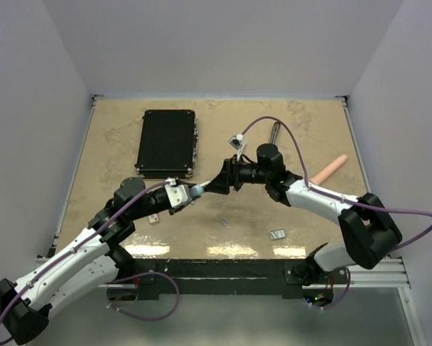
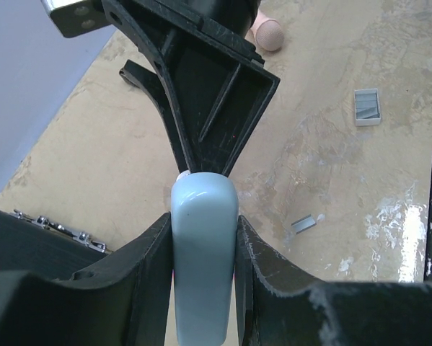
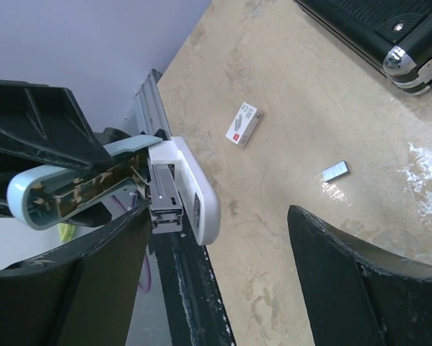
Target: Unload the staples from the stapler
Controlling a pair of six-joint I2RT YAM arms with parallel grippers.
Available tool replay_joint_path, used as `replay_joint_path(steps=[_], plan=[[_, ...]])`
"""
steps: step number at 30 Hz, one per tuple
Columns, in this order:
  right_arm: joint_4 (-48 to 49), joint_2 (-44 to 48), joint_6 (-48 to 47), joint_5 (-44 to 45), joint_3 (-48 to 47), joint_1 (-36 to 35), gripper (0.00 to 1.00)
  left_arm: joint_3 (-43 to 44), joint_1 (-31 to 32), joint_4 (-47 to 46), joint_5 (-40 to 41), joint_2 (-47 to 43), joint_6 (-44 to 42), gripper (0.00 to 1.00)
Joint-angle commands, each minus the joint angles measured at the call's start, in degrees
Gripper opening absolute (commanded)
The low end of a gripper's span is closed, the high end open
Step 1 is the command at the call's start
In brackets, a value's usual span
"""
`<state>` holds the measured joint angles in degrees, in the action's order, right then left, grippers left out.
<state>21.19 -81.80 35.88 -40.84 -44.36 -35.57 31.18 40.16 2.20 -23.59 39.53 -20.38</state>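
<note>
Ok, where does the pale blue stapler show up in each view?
Top external: stapler just left of centre.
Left wrist: bottom centre, clamped in the left tool.
Right wrist: left of centre, hinged open.
Shared landmark: black case, upper left in top external, bottom left in left wrist, top right in right wrist.

Lab: white enclosure walls (image 1: pixel 223 43), railed table (image 1: pixel 309 122).

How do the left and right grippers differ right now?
Left gripper is shut on the pale blue stapler; right gripper is open, clamping nothing. Left's jaws press the stapler's rounded end from both sides; right's stand wide apart, the opened stapler's white half between them. Both are black and meet at the stapler.
</note>
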Motion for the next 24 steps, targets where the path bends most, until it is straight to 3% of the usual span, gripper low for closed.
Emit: replay_joint_path(steps=[1, 7, 14, 17, 24], plan=[[8.6, -2.4, 3.1, -2.9, 1.7, 0.0, 0.80, 1.0, 0.2, -6.4, -0.8, -1.2, 2.2, 0.00], [12.0, -7.8, 3.9, -2.3, 4.3, 0.0, 0.78, -0.8, 0.1, -12.7, 2.3, -4.5, 6.9, 0.00], [20.2, -13.4, 7.8, -4.9, 4.8, -0.9, 0.75, -3.3, 0.1, -21.1, 0.1, -5.3, 13.2, 0.00], [19.9, -8.3, 7.8, -3.1, 6.8, -0.9, 0.75, -1.3, 0.1, -16.1, 2.4, -3.9, 11.2, 0.00], [4.7, 10.0, 2.3, 6.8, 5.3, -0.9, 0.85, -0.6, 0.1, -9.6, 2.3, -4.5, 7.7, 0.00]])
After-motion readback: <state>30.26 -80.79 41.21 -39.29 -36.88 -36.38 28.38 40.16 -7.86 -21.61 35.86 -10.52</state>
